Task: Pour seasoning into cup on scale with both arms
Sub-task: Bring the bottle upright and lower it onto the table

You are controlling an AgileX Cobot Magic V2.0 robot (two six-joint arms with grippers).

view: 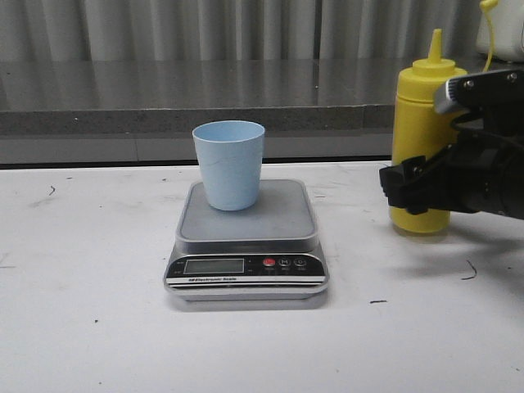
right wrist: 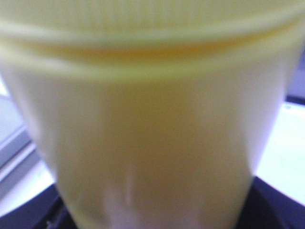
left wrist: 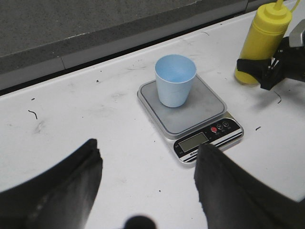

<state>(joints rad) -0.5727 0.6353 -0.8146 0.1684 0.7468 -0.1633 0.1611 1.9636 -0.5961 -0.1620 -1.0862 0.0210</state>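
The yellow seasoning bottle (view: 422, 123) is held upright just above the white table, right of the scale (view: 246, 237). My right gripper (view: 407, 185) is closed around the bottle's lower half, with one finger (view: 401, 182) across its front. In the right wrist view the bottle (right wrist: 152, 133) fills the picture, blurred. The light blue cup (view: 230, 164) stands upright and empty on the scale's platform. My left gripper (left wrist: 150, 148) is open and empty, above the table in front of the scale (left wrist: 190, 112) and apart from the cup (left wrist: 175, 78). It does not show in the front view.
A grey ledge and wall (view: 205, 106) run along the back of the table. The bottle's cap hangs on its tether (view: 490, 33) at the upper right. The right arm's body (view: 491, 172) fills the space right of the bottle.
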